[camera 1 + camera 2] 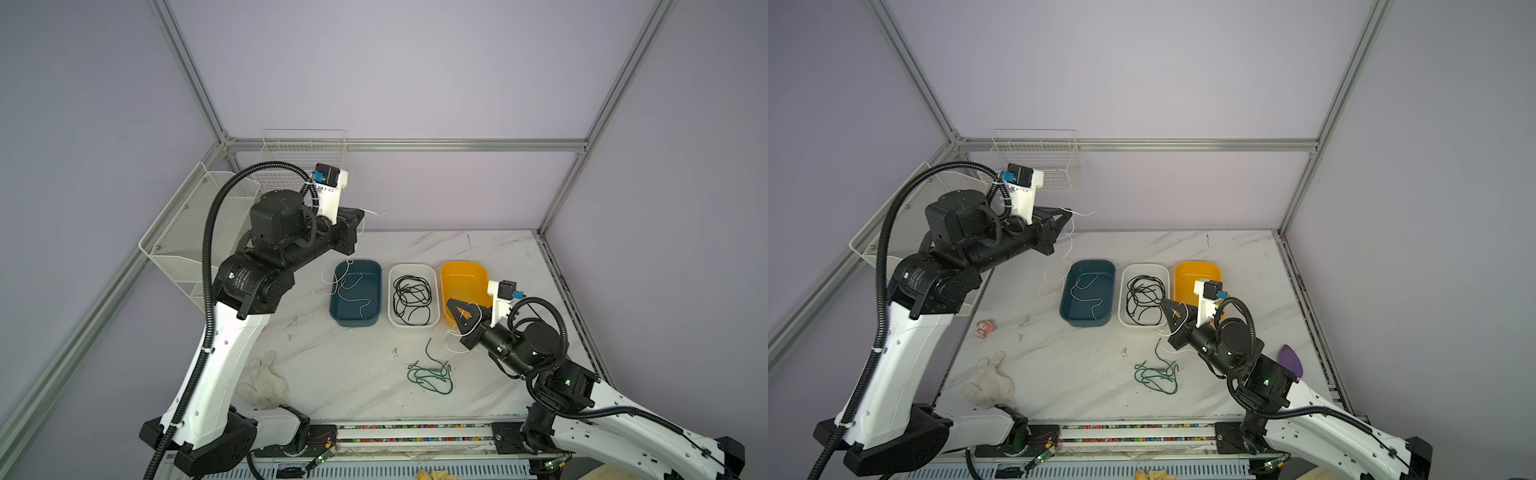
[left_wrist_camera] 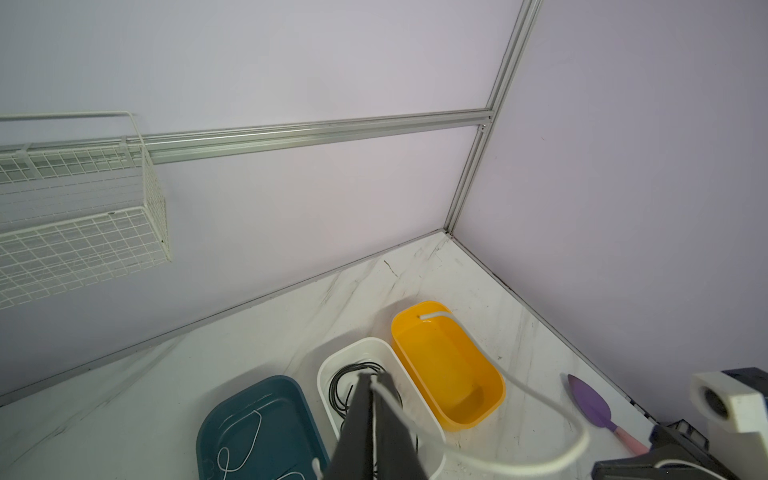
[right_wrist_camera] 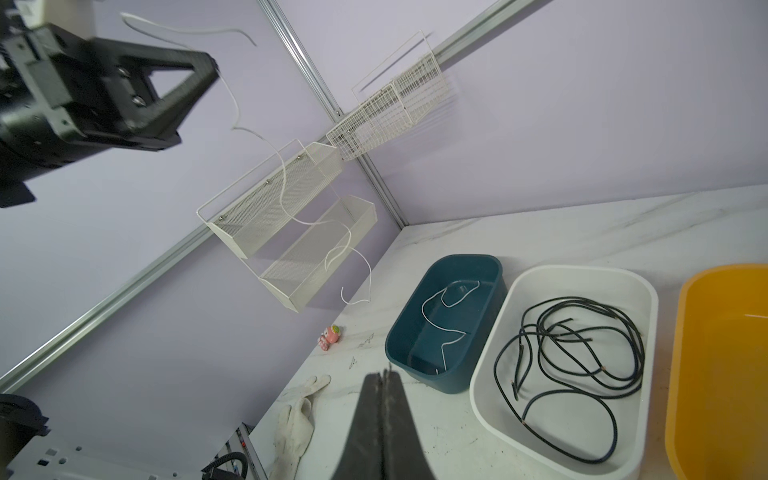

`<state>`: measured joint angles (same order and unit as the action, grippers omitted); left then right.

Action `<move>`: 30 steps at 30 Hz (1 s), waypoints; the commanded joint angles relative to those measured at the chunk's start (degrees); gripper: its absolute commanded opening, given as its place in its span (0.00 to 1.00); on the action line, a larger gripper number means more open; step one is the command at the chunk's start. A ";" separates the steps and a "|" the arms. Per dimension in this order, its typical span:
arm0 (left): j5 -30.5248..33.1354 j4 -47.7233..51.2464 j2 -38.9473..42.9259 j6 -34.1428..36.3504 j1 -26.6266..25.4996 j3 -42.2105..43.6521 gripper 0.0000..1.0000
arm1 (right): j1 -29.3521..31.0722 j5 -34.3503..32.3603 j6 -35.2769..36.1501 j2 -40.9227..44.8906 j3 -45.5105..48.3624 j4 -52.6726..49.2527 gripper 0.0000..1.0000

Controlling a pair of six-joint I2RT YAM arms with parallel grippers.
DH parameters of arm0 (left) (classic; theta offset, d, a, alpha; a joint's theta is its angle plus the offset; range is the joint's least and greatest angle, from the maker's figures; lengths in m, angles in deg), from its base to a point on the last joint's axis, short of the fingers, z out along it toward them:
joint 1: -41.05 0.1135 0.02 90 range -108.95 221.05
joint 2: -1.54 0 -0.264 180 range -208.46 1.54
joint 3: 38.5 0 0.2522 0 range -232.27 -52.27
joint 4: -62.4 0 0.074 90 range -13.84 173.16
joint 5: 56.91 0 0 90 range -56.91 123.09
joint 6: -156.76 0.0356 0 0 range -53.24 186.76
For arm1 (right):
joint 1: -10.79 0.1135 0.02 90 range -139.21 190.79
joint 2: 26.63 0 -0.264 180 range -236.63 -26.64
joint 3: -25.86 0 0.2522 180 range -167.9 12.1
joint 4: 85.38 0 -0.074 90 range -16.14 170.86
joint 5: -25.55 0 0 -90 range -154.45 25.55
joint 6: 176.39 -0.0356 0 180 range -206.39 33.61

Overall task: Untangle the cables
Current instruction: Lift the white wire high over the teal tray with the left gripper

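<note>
The left gripper, high over the counter's far edge, is clamped on a white cable. Its tail hangs outside the teal bin, so releasing now would likely miss. The right gripper is closed; whether it holds anything cannot be told. Green cables lie tangled near the front edge.

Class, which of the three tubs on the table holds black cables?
The white middle tub, with black cables coiled inside; the teal tub holds white cable, the yellow tub shows none.
</note>
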<state>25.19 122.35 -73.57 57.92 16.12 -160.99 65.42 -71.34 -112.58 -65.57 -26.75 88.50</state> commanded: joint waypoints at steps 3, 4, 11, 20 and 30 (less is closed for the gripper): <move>-4.71 -7.17 0.67 -1.04 3.50 6.76 0.00 | -0.22 1.52 2.92 0.70 -3.47 -2.55 0.00; -5.39 -7.86 0.67 -1.40 4.09 7.71 0.00 | -0.24 1.84 3.08 0.71 -3.81 -2.70 0.00; -8.33 -11.10 -0.21 -3.11 6.95 10.93 0.00 | -0.23 3.19 3.25 1.49 -4.35 -2.88 0.00; -8.90 -13.20 -1.18 -4.79 7.55 12.51 0.00 | -0.23 4.35 3.60 2.81 -4.39 -3.29 0.00; -10.75 -21.29 -1.48 -6.98 10.22 23.26 0.00 | -0.18 6.13 3.52 2.73 -3.69 -1.89 0.00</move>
<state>16.14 106.48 -75.38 52.52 25.34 -140.95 65.42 -66.47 -109.87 -63.30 -29.81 85.33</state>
